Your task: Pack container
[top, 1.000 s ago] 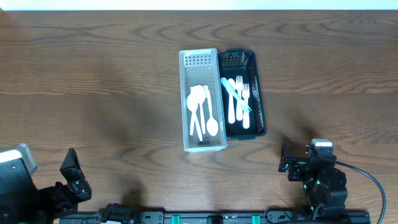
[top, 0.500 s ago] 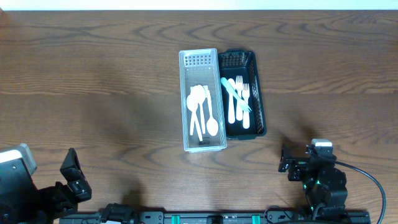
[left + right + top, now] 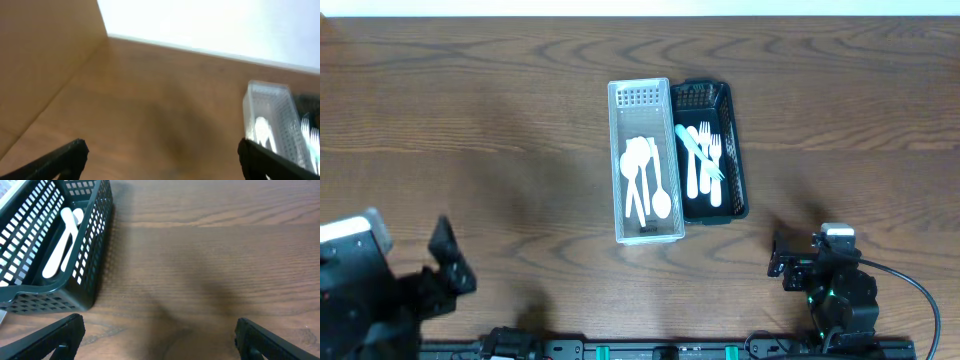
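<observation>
A clear container (image 3: 646,160) holds several white spoons (image 3: 644,178). A black mesh basket (image 3: 712,150) beside it on the right holds white forks and a teal utensil (image 3: 698,150). My left gripper (image 3: 445,270) is open and empty at the front left, far from both. In the left wrist view the clear container (image 3: 270,117) shows at the right, blurred. My right gripper (image 3: 790,262) is open and empty at the front right. In the right wrist view the black basket (image 3: 55,245) lies ahead to the left of the jaws (image 3: 157,340).
The wooden table (image 3: 470,130) runs to a pale back edge. Arm bases and a cable (image 3: 910,290) sit along the front edge.
My left arm has shifted slightly to the right and turned. The right arm and both containers have not moved.
</observation>
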You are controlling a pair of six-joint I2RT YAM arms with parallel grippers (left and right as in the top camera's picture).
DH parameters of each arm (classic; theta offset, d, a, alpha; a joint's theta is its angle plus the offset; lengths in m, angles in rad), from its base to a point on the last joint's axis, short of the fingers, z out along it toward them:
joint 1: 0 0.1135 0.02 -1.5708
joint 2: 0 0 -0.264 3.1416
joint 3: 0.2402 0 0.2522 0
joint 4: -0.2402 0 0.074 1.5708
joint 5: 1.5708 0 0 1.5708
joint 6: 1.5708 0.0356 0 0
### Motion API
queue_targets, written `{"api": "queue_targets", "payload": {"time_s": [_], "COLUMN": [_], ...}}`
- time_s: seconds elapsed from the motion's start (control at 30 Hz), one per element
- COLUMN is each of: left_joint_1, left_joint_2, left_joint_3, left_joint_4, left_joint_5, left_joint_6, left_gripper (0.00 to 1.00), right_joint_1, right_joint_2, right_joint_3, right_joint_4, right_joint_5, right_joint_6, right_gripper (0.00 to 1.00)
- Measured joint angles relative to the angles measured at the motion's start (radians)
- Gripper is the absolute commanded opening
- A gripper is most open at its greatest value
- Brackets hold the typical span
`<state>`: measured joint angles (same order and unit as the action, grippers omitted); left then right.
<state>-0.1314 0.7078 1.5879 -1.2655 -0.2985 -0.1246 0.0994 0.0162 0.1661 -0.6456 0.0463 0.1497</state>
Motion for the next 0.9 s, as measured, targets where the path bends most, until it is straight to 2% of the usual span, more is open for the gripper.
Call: {"api": "queue_targets", "payload": {"time_s": [0.17, 0.3, 0.53, 0.67, 0.9], "left_joint_1": [0.031, 0.039, 0.039, 0.042, 0.052], "left_joint_2": [-0.118, -0.215, -0.34, -0.409, -0.508], "left_joint_3": [-0.342, -0.662, -1.13, -1.31, -1.436], "left_joint_4": [0.388, 0.641, 0.982, 1.121, 1.151], "left_joint_5": [-0.003, -0.005, -0.005, -0.004, -0.004], "left_joint_6": [-0.022, -0.037, -0.042, -0.045, -0.045], "left_gripper": [0.98, 0.98, 0.98, 0.98, 0.98], "right_joint_1": [0.0, 0.0, 0.0, 0.0, 0.0], "right_joint_2": [-0.002, -0.002, -0.003, -0.004, -0.004], "right_joint_3": [0.0, 0.0, 0.0, 0.0, 0.0], "right_joint_4": [0.001, 0.0, 0.0, 0.0, 0.0], "right_joint_5": [-0.003, -0.004, -0.005, -0.005, -0.005], "right_joint_6": [0.0, 0.0, 0.0, 0.0, 0.0], "right_gripper": [0.99, 0.99, 0.99, 0.99, 0.99]}}
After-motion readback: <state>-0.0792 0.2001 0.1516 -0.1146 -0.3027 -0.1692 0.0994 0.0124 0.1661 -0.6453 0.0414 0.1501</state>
